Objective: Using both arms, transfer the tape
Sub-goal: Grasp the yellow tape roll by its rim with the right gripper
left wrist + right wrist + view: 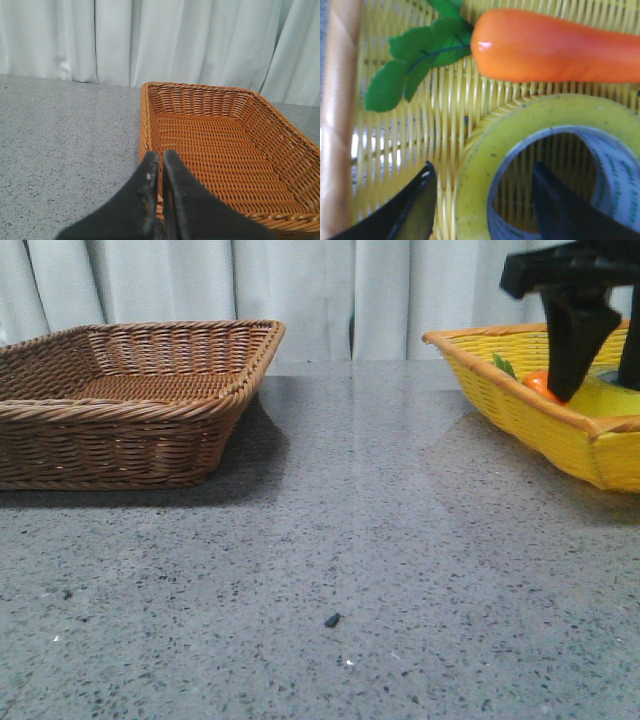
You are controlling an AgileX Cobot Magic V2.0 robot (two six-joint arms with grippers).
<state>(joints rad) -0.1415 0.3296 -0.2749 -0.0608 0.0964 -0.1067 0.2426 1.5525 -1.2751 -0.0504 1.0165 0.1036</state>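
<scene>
The tape, a yellow roll with a white inner core, lies flat in the yellow basket; in the front view only a yellow patch of the tape shows over the rim. My right gripper is open and straddles the roll's wall, one finger outside it and one inside the core, neither pressing it. From the front the right gripper reaches down into the basket. My left gripper is shut and empty, above the near rim of the brown basket; it is out of the front view.
An orange carrot with green leaves lies right beside the tape in the yellow basket; it also shows in the front view. The brown wicker basket stands at the left. A small dark speck lies on the grey table.
</scene>
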